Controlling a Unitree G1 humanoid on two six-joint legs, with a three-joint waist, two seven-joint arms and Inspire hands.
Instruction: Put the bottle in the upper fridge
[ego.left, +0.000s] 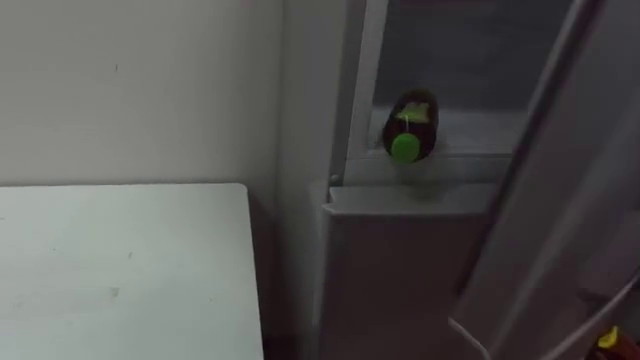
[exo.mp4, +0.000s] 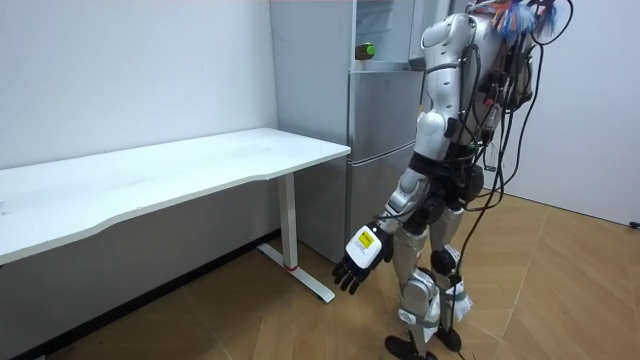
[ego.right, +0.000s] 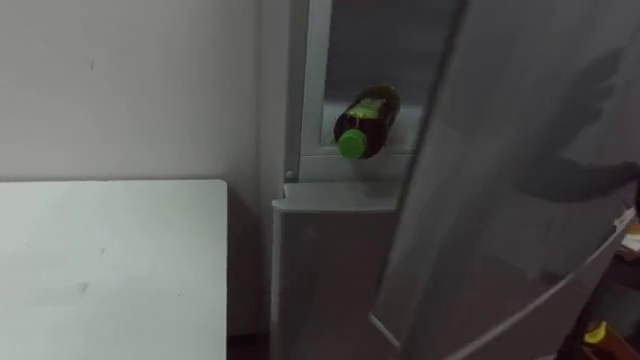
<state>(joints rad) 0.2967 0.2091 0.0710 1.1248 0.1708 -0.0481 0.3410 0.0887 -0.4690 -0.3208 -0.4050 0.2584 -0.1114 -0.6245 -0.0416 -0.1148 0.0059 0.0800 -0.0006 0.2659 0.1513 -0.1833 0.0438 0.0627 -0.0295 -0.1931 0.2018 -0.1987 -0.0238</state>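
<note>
On the left stands a white table (ego.left: 120, 260). Near it my left hand (exo.mp4: 358, 262) hangs low, fingers relaxed, empty. Further right, the bottle (ego.left: 410, 125) lies on its side at the upper fridge (ego.left: 470, 135) shelf lip, cap outward. I judge it could roll out, or the open door (ego.left: 570, 180) at right could strike it when closing.

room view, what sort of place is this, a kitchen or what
Likely a plain test room rather than a fitted kitchen: a silver fridge stands in the corner by bare walls, a long white desk beside it, on a wooden floor.
</note>
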